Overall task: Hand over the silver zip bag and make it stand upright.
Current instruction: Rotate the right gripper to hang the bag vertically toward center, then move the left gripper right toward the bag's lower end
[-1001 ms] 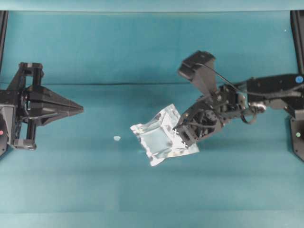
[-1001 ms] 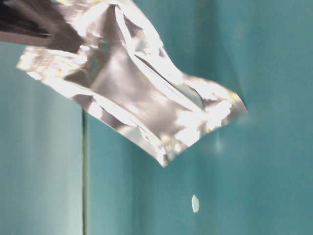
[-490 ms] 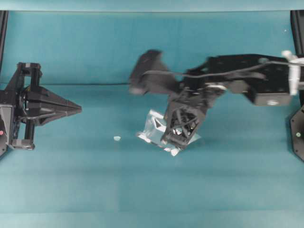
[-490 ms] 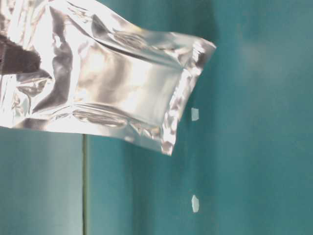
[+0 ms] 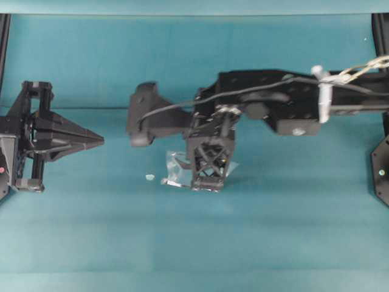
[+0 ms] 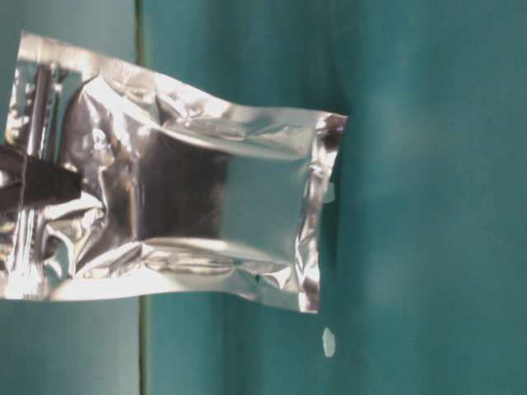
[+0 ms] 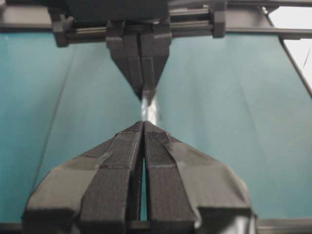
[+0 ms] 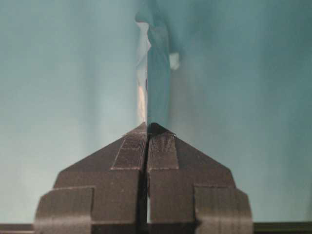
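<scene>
Your right pincer [image 5: 206, 182] points straight down at mid-counter, its jaws clamped on one end of the shiny, crinkled silver foil zip bag [image 6: 206, 222]. The bag hangs below it, edge-on to the wrist camera, spreading out past the pincer toward your left arm. A small white scrap [image 5: 149, 177] lies on the teal counter [image 5: 273, 231] just beyond the bag. Your left pincer [image 5: 100, 141] is pressed closed on nothing, well apart.

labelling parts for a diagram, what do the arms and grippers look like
Both arms are matte black. The right gripper has lattice-braced fingers, a black cable and a white tie above. The left gripper tapers to a wedge, fingers faced with ribbed black pads.
</scene>
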